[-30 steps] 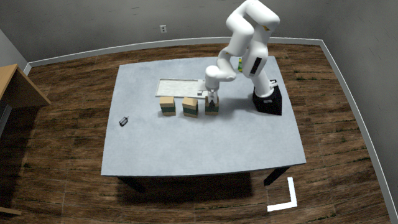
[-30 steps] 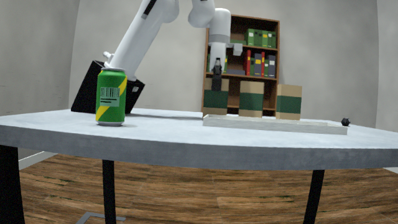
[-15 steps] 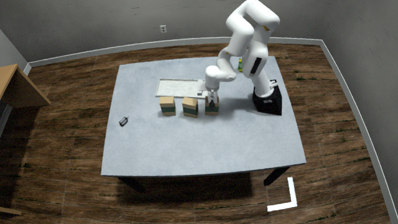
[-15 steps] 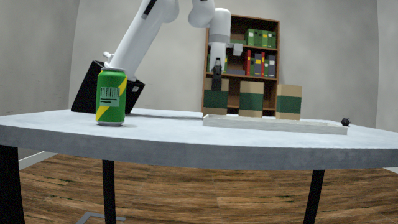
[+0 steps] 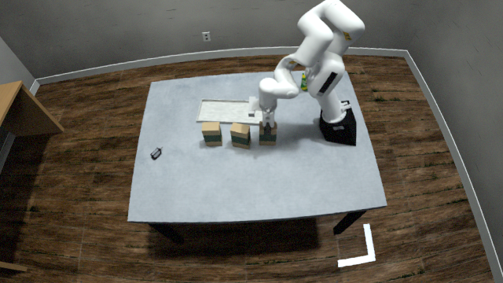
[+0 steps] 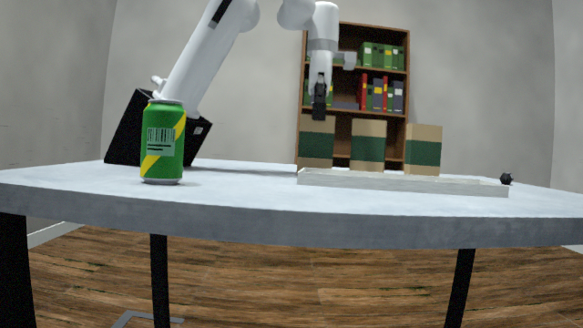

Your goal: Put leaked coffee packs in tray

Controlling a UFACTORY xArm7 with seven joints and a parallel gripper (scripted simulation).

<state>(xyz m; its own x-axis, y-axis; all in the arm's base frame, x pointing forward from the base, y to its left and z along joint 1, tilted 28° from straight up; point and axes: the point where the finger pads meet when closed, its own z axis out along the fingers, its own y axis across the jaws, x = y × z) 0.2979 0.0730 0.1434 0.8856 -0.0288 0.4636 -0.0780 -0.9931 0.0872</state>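
Note:
Three tan coffee packs with green bands stand upright in a row in front of the flat white tray (image 5: 225, 111). In the top view they are the left pack (image 5: 211, 134), the middle pack (image 5: 240, 135) and the right pack. In the exterior view the order is mirrored: the right pack (image 6: 316, 141), the middle pack (image 6: 368, 145), the left pack (image 6: 423, 149), all behind the tray (image 6: 401, 182). My gripper (image 5: 267, 125) points straight down at the top of the right pack; it also shows in the exterior view (image 6: 319, 111). The fingers are open, with nothing held between them.
A green soda can (image 6: 162, 142) stands on the table near the robot's black base (image 5: 339, 126). A small black object (image 5: 156, 153) lies at the table's left side. A bookshelf (image 6: 355, 91) stands behind the table.

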